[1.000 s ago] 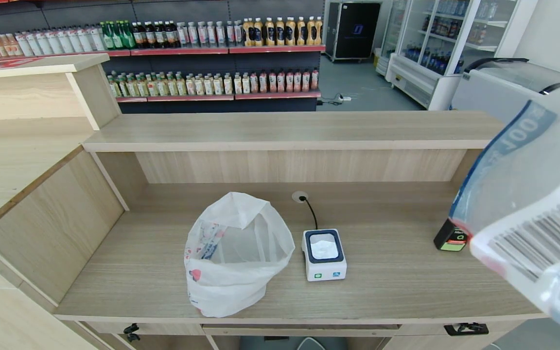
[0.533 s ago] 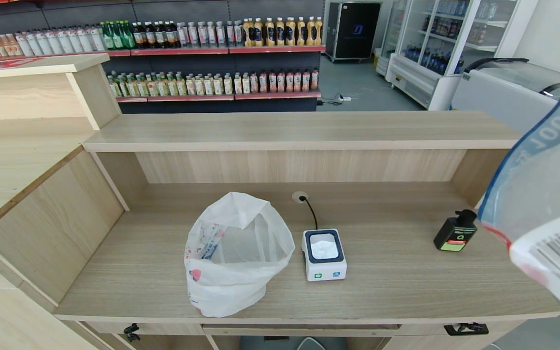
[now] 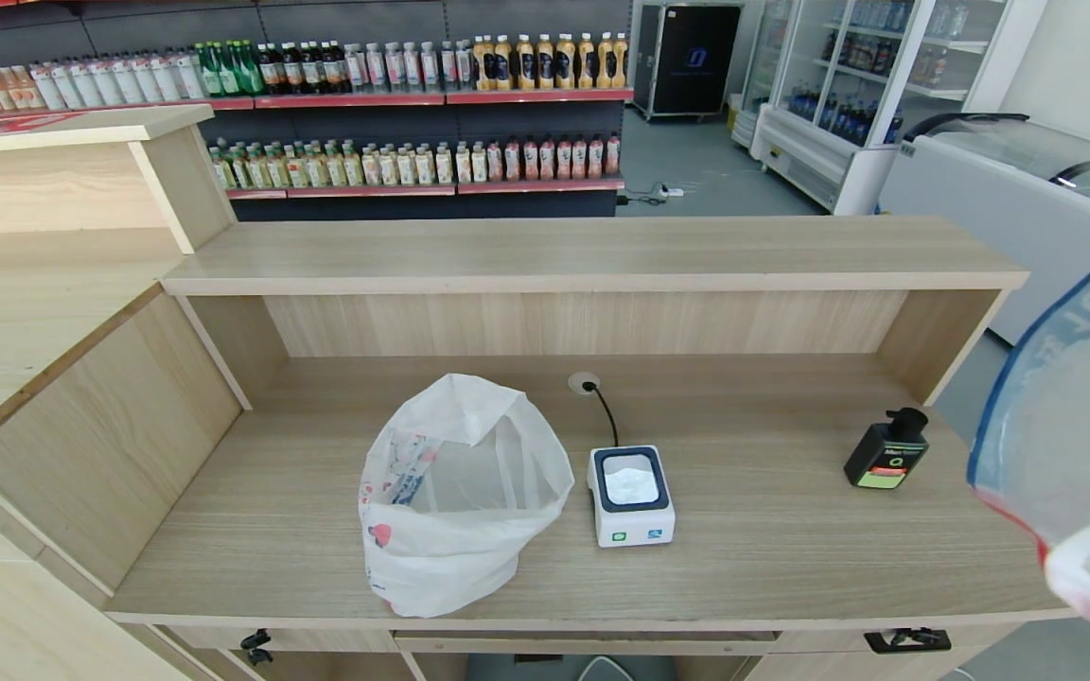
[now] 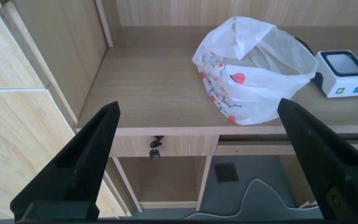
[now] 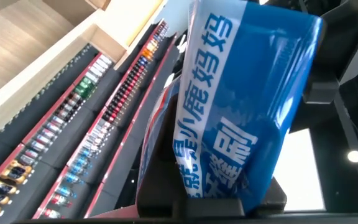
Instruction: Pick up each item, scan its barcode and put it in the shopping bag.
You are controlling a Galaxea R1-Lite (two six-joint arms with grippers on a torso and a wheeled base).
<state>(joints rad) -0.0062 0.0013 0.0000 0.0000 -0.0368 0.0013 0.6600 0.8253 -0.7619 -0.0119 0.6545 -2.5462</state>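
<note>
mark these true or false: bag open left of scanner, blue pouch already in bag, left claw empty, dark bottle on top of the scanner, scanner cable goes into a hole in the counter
1. The shopping bag stands open on the counter, to the robot's left of the scanner. True.
2. The blue pouch is in the bag. False: the right claw holds it up at the robot's far right, away from the bag.
3. The left claw is open and empty. True.
4. The dark bottle sits on top of the scanner. False: it stands on the counter, well to the scanner's right.
5. The scanner's cable runs to a hole in the counter behind it. True.
</note>
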